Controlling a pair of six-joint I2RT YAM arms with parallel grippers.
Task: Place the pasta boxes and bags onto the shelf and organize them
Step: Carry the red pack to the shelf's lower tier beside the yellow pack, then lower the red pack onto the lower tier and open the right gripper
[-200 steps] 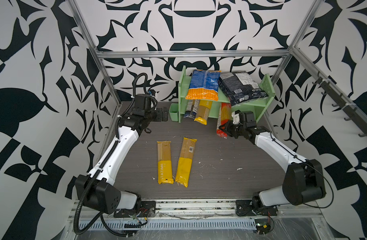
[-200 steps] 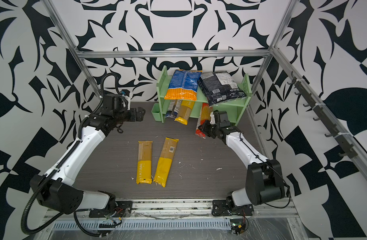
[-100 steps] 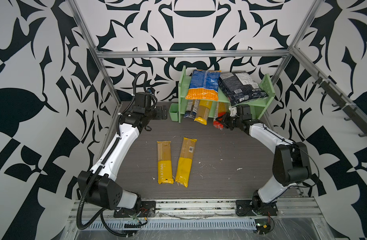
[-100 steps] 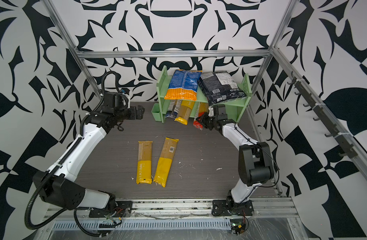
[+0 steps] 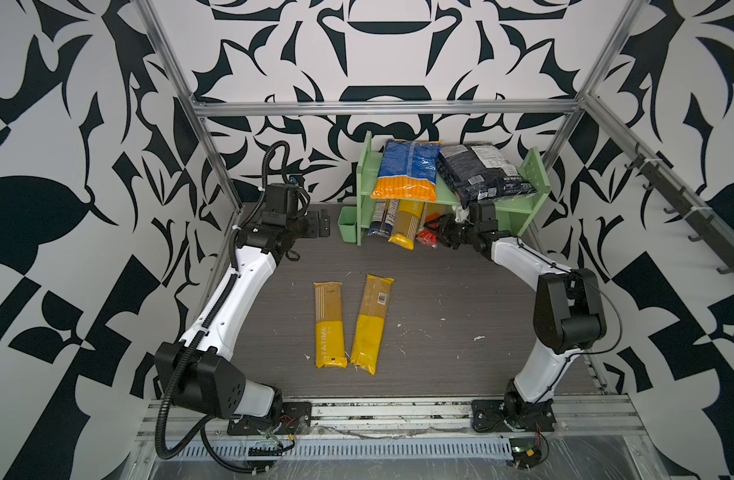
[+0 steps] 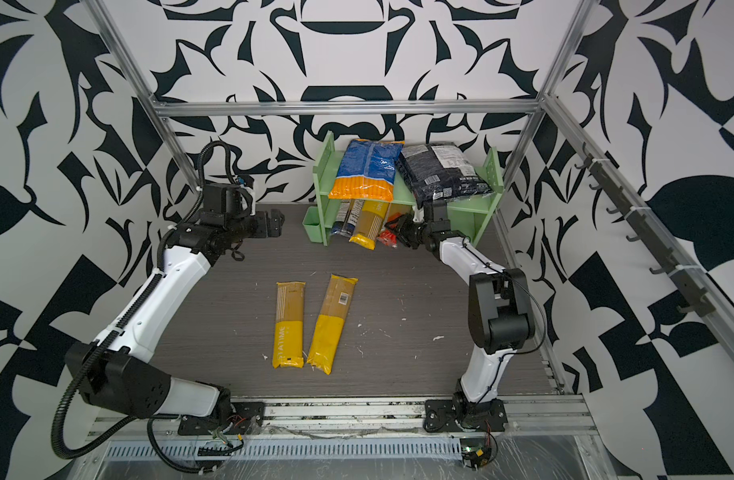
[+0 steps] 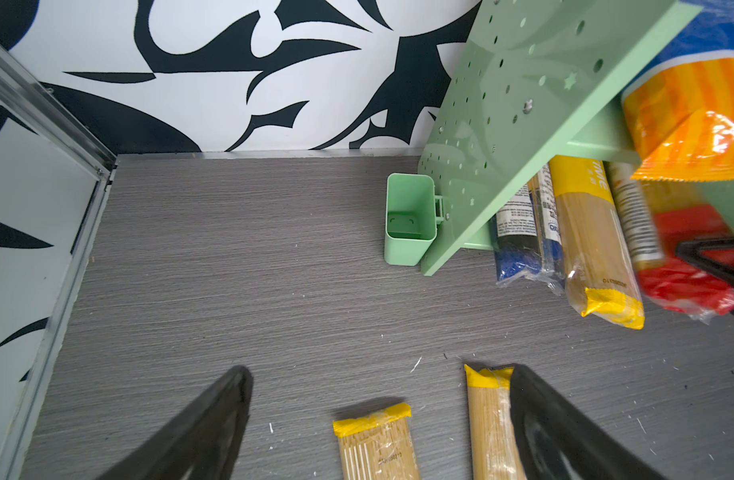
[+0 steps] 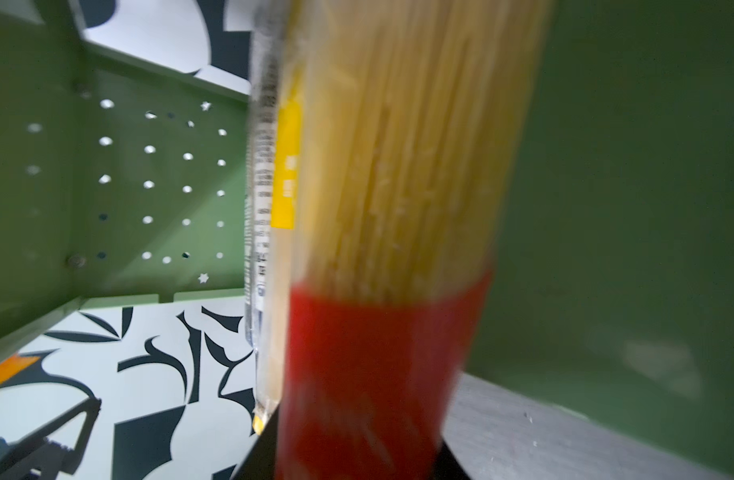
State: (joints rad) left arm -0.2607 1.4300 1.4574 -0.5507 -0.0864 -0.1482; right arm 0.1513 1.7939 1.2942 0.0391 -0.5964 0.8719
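Note:
The light green shelf (image 5: pixel 502 205) stands at the back. On its top tier lie a blue-and-orange bag (image 5: pixel 407 170) and a black bag (image 5: pixel 481 174). Under that tier a navy-clear pack (image 5: pixel 380 218), a yellow pack (image 5: pixel 405 224) and a red pack (image 5: pixel 427 239) stick out forward. My right gripper (image 5: pixel 434 230) has its jaws on either side of the red pack's (image 8: pixel 369 374) near end. Blur hides whether they press on it. Two yellow packs (image 5: pixel 330 324) (image 5: pixel 371 324) lie on the table. My left gripper (image 5: pixel 321 222) hangs open and empty, left of the shelf.
A small green cup (image 5: pixel 346 224) hangs on the shelf's left side panel (image 7: pixel 502 124), close to my left gripper (image 7: pixel 380 370). Metal frame posts (image 5: pixel 216 166) and patterned walls close in the grey table (image 5: pixel 461 299). White crumbs dot the table.
My right gripper has pushed the red pack further in under the top tier. The left arm has barely moved.

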